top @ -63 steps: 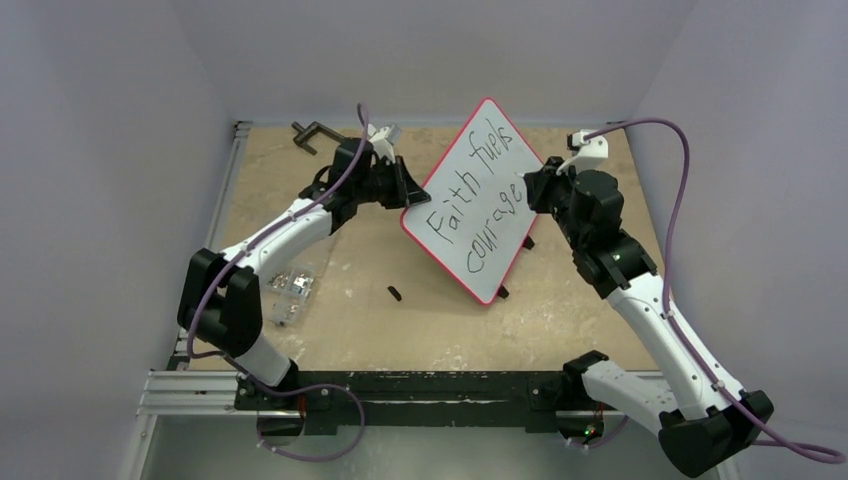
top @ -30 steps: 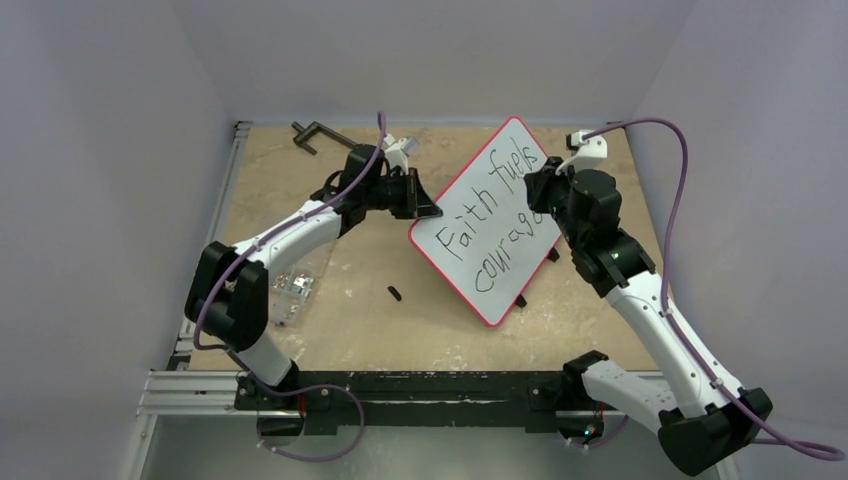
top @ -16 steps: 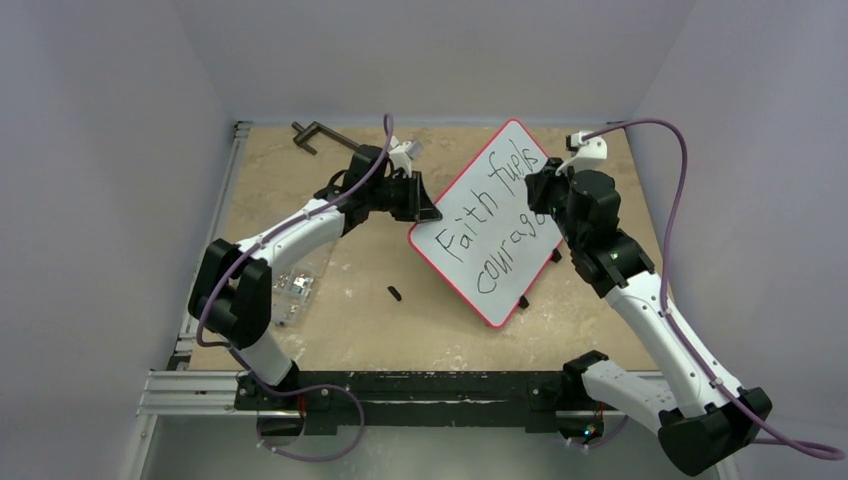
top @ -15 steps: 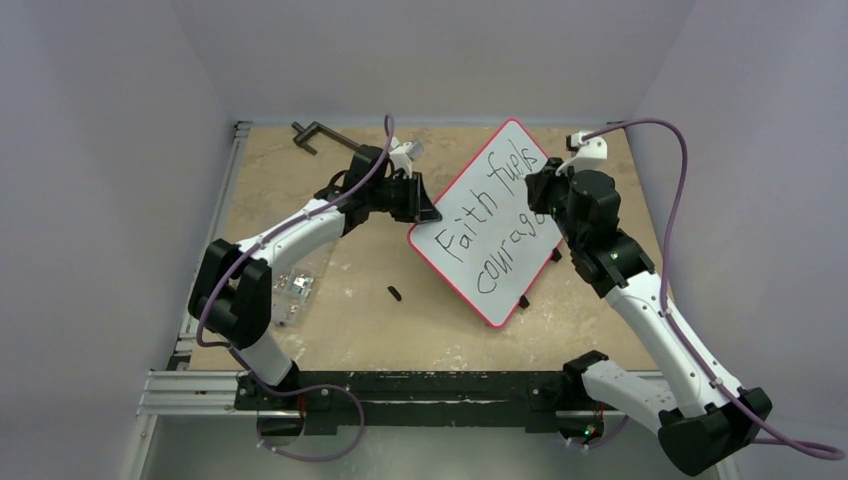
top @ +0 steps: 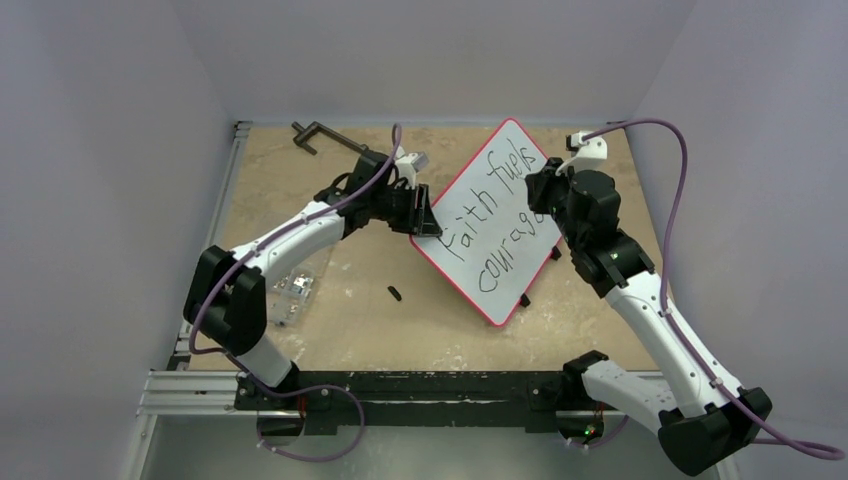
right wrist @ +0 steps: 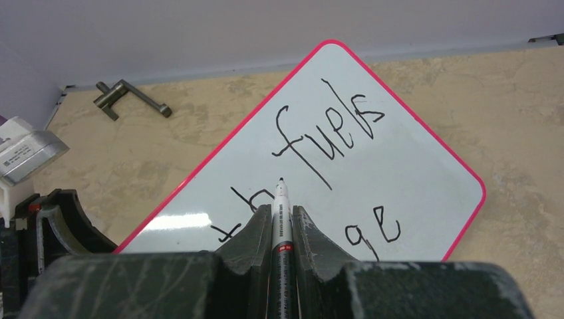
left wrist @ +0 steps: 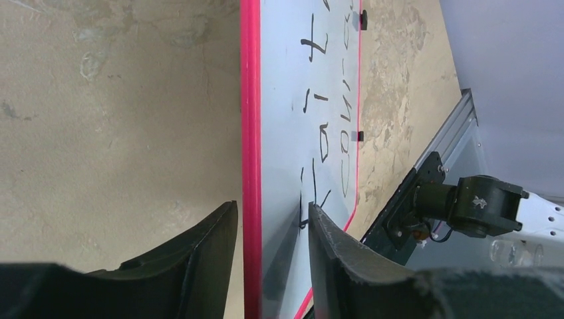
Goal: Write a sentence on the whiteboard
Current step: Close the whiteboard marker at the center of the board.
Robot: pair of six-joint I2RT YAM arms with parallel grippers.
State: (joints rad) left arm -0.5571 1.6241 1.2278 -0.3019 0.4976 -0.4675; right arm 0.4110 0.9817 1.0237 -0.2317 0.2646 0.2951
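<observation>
The whiteboard (top: 490, 296), white with a red rim, lies tilted on the table at mid right. The sentence (top: 498, 215) on it reads "Faith fuels courage" in two black lines. My left gripper (top: 426, 216) is open at the board's left edge. In the left wrist view its fingers (left wrist: 199, 266) straddle the red rim of the whiteboard (left wrist: 251, 166), one below it and one over the white face beside the sentence (left wrist: 324, 126). My right gripper (right wrist: 282, 222) is shut on a black-tipped marker (right wrist: 282, 199), whose tip points at the whiteboard (right wrist: 425, 179) near "fuels" (right wrist: 329, 136).
A small black cap (top: 394, 293) lies on the table left of the board. A metal clamp (top: 313, 133) sits at the far left corner. A clear plastic piece (top: 291, 287) lies beside the left arm. Walls close in on three sides.
The board was shifted to the right and turned a little about two seconds ago. In the last half second my left gripper slid onto the board's left edge, covering part of the "F". The right arm holds still.
</observation>
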